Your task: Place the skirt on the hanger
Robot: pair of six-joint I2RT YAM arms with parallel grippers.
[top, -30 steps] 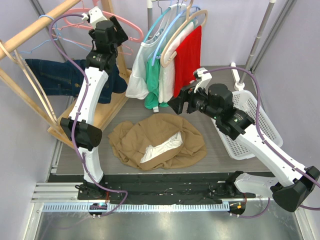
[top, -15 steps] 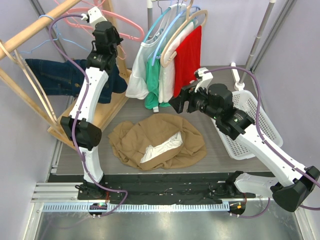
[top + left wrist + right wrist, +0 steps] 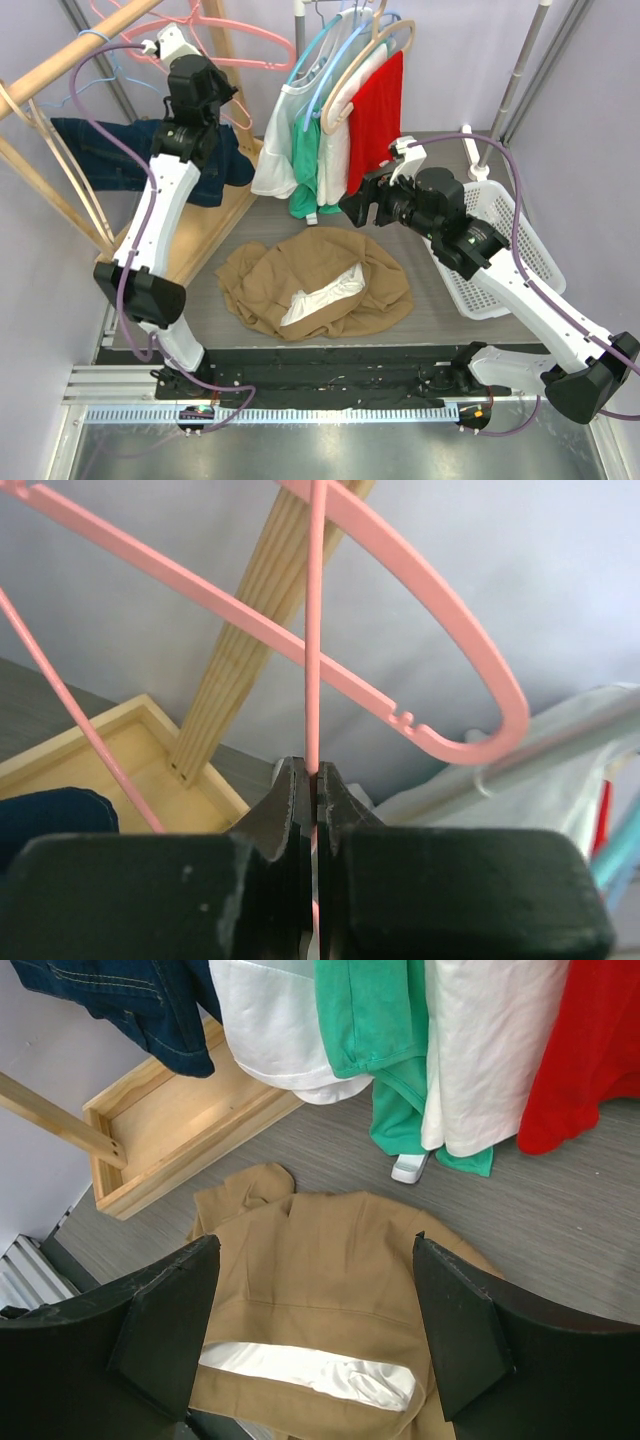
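— Top view?
— Tan skirt (image 3: pixel 310 275) crumpled on table (image 3: pixel 425 322), near-centre. Far left, high up: left tool (image 3: pixel 226 98) at pink hanger (image 3: pixel 252 37).
— Left wrist?
— Pinching hanger's thin bar, pressed tight.
— Right wrist?
— Spread wide: right tool (image 3: pixel 315 1250), above skirt, apart.

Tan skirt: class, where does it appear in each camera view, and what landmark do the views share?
Top external: tan skirt crumpled on the floor, centre.
Left wrist: not in view.
Right wrist: tan skirt at lower centre.
Shared landmark: wooden tray, in all three views.
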